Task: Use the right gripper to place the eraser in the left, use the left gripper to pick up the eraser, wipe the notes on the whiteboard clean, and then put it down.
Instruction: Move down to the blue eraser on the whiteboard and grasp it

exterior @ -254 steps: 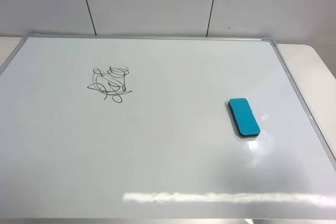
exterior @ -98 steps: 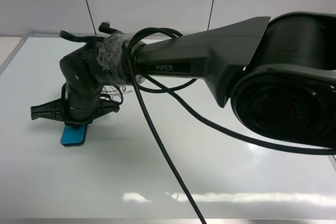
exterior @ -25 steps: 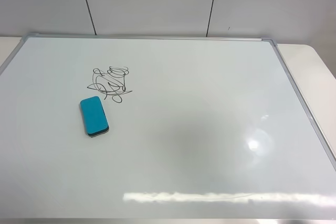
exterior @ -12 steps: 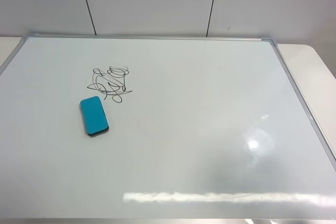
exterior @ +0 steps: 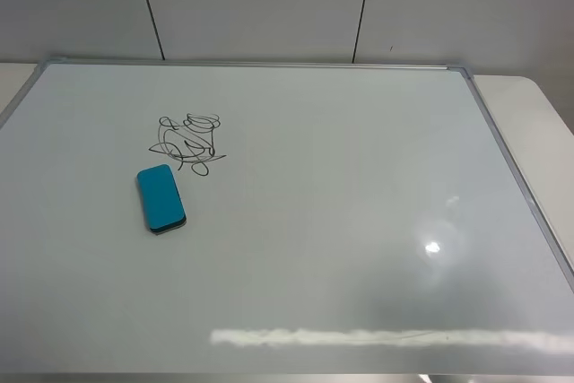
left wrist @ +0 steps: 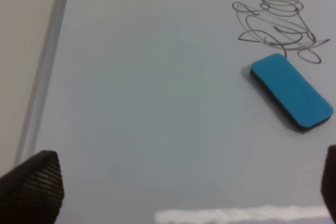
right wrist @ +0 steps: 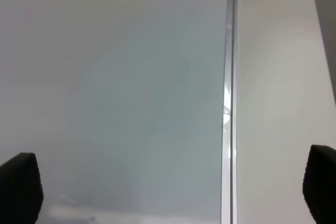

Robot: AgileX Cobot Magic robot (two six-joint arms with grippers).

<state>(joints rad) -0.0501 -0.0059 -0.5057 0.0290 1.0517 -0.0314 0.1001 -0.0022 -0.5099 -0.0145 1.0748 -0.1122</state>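
A blue eraser (exterior: pixel 161 197) with a dark underside lies flat on the whiteboard (exterior: pixel 323 177), on its left side, just below a black scribble (exterior: pixel 188 143). The left wrist view shows the eraser (left wrist: pixel 291 91) and the scribble (left wrist: pixel 277 27) ahead of my left gripper (left wrist: pixel 184 182), whose fingertips (left wrist: pixel 32 184) stand wide apart at the frame's corners; the gripper is open, empty and away from the eraser. My right gripper (right wrist: pixel 173 187) is open and empty over the board's right edge. Neither arm shows in the exterior high view.
The whiteboard's metal frame (exterior: pixel 516 172) runs along its right side, with beige table (exterior: pixel 538 123) beyond it. The frame (right wrist: pixel 228 103) also shows in the right wrist view, and the left frame (left wrist: pixel 44 72) in the left wrist view. A tiled wall (exterior: pixel 269 2) stands behind.
Ten seconds ago the eraser lay on the right; the right arm carried it across and set it down left of centre. Over the last second nothing on the board has moved.
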